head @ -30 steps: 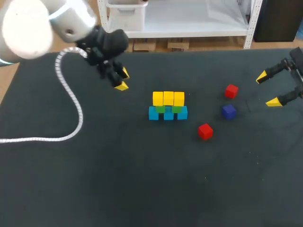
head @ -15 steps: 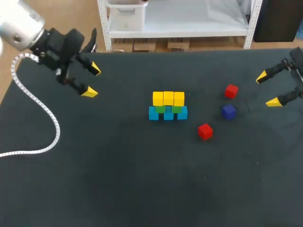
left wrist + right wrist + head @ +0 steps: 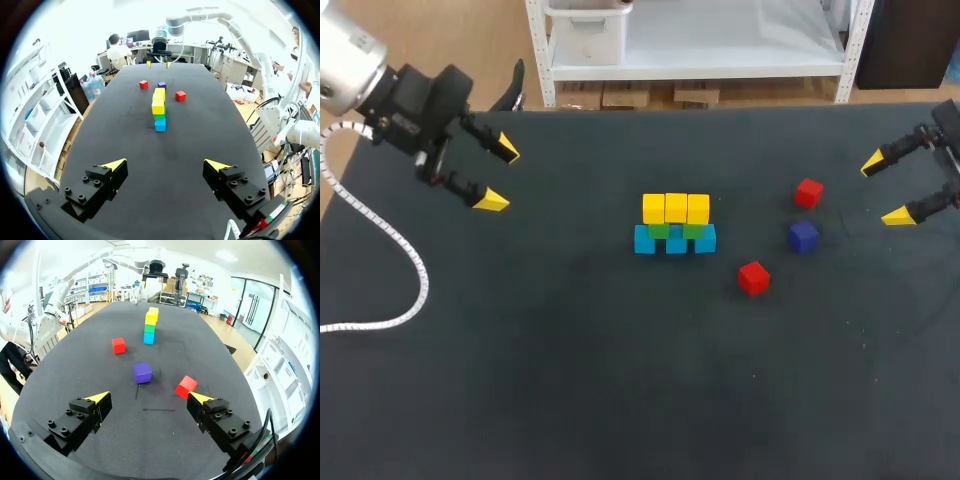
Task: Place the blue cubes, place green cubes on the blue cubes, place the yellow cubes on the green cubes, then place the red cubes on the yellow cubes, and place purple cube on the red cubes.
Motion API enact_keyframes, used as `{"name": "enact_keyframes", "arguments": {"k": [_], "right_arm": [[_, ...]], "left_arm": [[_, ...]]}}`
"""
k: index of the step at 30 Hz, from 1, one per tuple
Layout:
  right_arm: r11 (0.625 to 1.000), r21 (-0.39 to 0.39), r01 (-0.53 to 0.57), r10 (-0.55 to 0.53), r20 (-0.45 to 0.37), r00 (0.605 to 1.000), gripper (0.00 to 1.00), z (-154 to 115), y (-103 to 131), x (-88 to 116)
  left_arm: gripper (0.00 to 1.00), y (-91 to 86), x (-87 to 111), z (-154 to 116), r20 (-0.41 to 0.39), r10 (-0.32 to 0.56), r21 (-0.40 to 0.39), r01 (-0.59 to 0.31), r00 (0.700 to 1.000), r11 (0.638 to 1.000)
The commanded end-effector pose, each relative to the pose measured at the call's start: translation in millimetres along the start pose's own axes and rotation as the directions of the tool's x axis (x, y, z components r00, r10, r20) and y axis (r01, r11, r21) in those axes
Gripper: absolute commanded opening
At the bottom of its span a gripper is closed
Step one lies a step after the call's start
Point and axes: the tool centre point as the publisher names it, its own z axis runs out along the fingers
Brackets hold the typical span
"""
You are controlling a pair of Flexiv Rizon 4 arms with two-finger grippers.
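Mid-table (image 3: 620, 380), a small wall of cubes: three blue cubes (image 3: 676, 243) side by side at the bottom; two green cubes (image 3: 659, 231) on top of them, each over a seam; three yellow cubes (image 3: 676, 208) in a touching row on top.

To the wall's right, loose on the table and apart from one another: rear red cube (image 3: 808, 192); purple cube (image 3: 803, 236) just in front of it; front red cube (image 3: 753, 277) nearer the wall and closer to the table's near edge.

Left gripper (image 3: 500, 176) near the far left corner, fingers spread wide and holding nothing; well apart from the wall, which sits straight ahead of it in its wrist view; white coiled cable (image 3: 380, 230) looping from its arm over the table's left side.

Right gripper (image 3: 885, 189) at the right edge, likewise wide open and empty; in its wrist view, purple cube ahead, in line with the gap between the fingers; rear red cube close ahead of one fingertip, not touching; front red cube farther off on the other side; wall beyond them all.
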Motion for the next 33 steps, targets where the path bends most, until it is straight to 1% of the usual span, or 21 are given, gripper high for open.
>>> {"name": "enact_keyframes", "arguments": {"k": [1,9,10,11,13,14,16,17,20,22,24,27,30,32,33], "right_arm": [[1.000,0.000,0.001,-0.001,0.002,1.000,1.00,0,0,0],[1.000,0.000,0.001,-0.001,0.002,1.000,1.00,0,0,0],[0.999,0.021,0.025,-0.025,-0.002,1.000,1.00,0,-4,0],[0.999,0.022,0.044,-0.044,-0.014,0.999,1.00,0,-7,-2],[0.995,0.000,0.097,-0.097,-0.037,0.995,1.00,0,-17,-6],[0.987,-0.028,0.160,-0.161,-0.043,0.986,1.00,0,-22,-7],[0.967,-0.101,0.235,-0.241,-0.055,0.969,1.00,-1,-33,-12],[0.951,-0.134,0.278,-0.287,-0.045,0.957,1.00,-2,-39,-15],[0.892,-0.242,0.381,-0.404,-0.051,0.914,1.00,-1,-52,-24],[0.836,-0.318,0.448,-0.480,-0.024,0.877,1.00,2,-59,-29],[0.766,-0.399,0.505,-0.550,0.002,0.835,1.00,9,-65,-31],[0.669,-0.499,0.551,-0.633,0.006,0.774,1.00,18,-73,-34],[0.568,-0.561,0.602,-0.702,0.053,0.710,1.00,26,-78,-38],[0.499,-0.591,0.634,-0.734,0.101,0.671,1.00,30,-80,-38],[0.468,-0.606,0.643,-0.750,0.113,0.652,1.00,32,-81,-38]], "left_arm": [[1.00,-3.2,1.3,-1,-0.002,0.002,0.006,-0.002,1.000,1.000],[1.00,-3.8,1.7,-1,-0.001,0.003,0.007,-0.003,1.000,1.000],[1.00,-3.8,1.7,-1,-0.001,0.003,0.007,-0.003,1.000,1.000],[1.00,-3.8,1.7,-1,-0.001,0.003,0.007,-0.003,1.000,1.000],[1.00,-3.8,1.7,-1,-0.001,0.003,0.007,-0.003,1.000,1.000],[1.00,-3.8,1.7,-1,-0.001,0.003,0.007,-0.003,1.000,1.000],[1.00,-3.8,1.7,-1,-0.001,0.003,0.007,-0.003,1.000,1.000],[1.00,-3.8,1.7,-1,-0.001,0.003,0.007,-0.003,1.000,1.000],[1.00,-3.8,1.7,-1,-0.001,0.003,0.007,-0.003,1.000,1.000],[1.00,-3.8,1.7,-1,-0.001,0.003,0.007,-0.003,1.000,1.000],[1.00,-3.8,1.7,-1,-0.001,0.003,0.007,-0.003,1.000,1.000],[1.00,-3.8,1.7,-1,-0.001,0.003,0.007,-0.003,1.000,1.000],[1.00,-3.8,1.7,-1,-0.001,0.003,0.007,-0.003,1.000,1.000],[1.00,-3.8,1.7,-1,-0.001,0.003,0.007,-0.003,1.000,1.000],[1.00,-3.8,1.7,-1,-0.001,0.003,0.007,-0.003,1.000,1.000]]}}
